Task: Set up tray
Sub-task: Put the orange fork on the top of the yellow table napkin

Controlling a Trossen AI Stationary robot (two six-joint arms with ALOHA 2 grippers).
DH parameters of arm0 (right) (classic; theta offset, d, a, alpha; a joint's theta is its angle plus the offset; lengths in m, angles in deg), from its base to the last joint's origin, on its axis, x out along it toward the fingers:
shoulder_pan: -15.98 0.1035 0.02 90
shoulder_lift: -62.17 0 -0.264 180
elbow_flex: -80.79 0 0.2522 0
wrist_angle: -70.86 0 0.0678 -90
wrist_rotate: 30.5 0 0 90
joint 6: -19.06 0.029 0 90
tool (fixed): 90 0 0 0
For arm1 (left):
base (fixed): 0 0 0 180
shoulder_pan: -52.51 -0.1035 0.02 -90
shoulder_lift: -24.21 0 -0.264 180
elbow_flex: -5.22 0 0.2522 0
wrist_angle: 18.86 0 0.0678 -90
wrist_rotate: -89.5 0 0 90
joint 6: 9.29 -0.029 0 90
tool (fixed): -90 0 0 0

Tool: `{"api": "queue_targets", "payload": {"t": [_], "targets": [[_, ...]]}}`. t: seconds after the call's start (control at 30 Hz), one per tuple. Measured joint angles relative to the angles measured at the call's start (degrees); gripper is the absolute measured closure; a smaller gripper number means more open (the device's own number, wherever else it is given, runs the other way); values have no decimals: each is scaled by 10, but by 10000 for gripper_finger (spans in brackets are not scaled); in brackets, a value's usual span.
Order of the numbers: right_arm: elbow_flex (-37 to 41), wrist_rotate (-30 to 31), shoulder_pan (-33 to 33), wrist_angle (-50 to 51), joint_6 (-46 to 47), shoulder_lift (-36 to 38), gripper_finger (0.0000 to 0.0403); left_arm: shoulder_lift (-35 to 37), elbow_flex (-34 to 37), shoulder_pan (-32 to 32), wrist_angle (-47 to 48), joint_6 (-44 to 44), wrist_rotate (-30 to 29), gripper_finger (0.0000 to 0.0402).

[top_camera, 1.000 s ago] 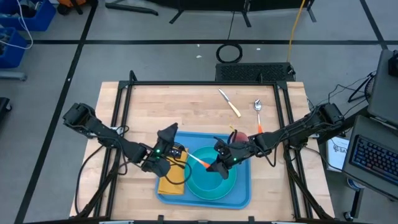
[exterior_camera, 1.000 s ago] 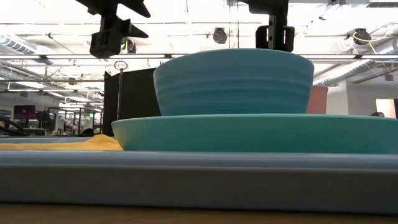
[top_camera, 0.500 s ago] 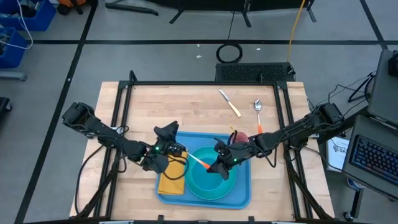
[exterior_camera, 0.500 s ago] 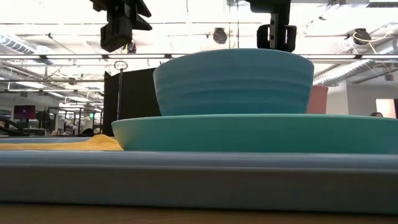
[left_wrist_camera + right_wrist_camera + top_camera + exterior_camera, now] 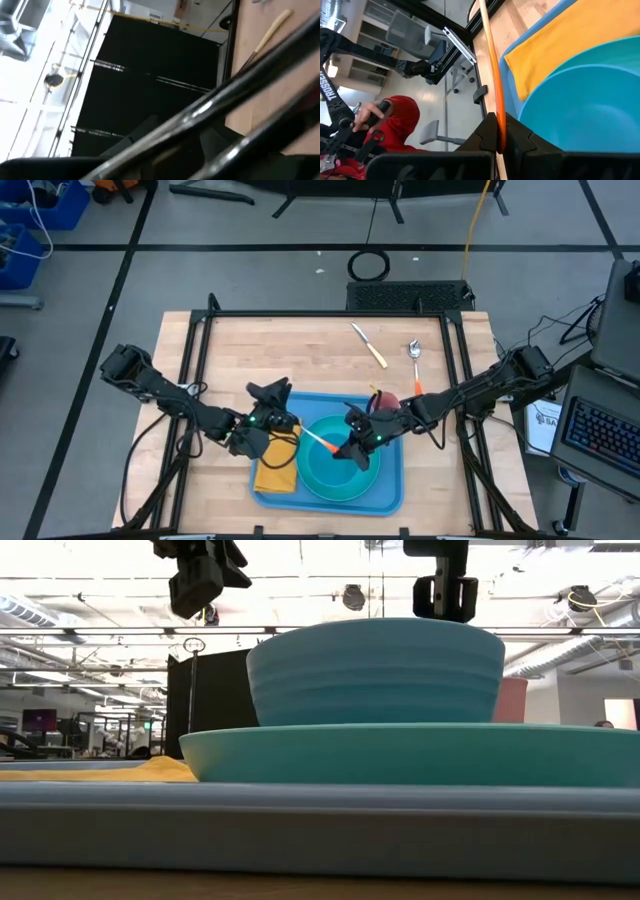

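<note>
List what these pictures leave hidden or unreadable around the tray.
- Low view: the bowl and plate block everything behind them; only a sliver of the pink cup shows.
- High view: the left gripper is too small to tell whether it touches the napkin.
- Left wrist view: the camera points away from the tray, leaving it out of view.
- Right wrist view: the right gripper pinches an orange-handled utensil, its working end cut off.

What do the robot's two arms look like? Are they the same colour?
Yes, both are black. The left arm and right arm are thin, jointed rods with thicker blocks at the joints and dark cables running alongside. Small green lights glow near the left gripper and right gripper. White TROSSEN lettering shows on one arm in the right wrist view.
</note>
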State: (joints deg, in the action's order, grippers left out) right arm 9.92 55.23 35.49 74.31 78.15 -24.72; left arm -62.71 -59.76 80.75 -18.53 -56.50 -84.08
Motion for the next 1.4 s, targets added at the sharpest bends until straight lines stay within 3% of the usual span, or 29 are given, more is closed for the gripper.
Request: {"api": "queue_targets", "payload": {"t": [0.13,0.27,0.37,0.53,0.67,0.87,1.13,1.4], "targets": [[0,0,0,3,-2,0,403,9,0,0,-5,15,-7,204],[0,5,0,2,-3,0,403,10,0,-7,-4,4,-25,127],[0,15,0,2,-7,0,403,12,0,-14,-4,51,-62,70],[0,25,0,11,-11,0,403,25,0,-12,-4,108,-65,9],[0,30,5,16,-12,0,403,23,0,-11,-7,44,-63,10],[0,61,12,25,-18,0,403,23,0,1,3,170,-64,27],[0,64,27,48,-13,0,403,40,0,16,13,122,-52,27],[0,124,41,59,-48,0,403,68,1,53,66,353,-43,29]]}}
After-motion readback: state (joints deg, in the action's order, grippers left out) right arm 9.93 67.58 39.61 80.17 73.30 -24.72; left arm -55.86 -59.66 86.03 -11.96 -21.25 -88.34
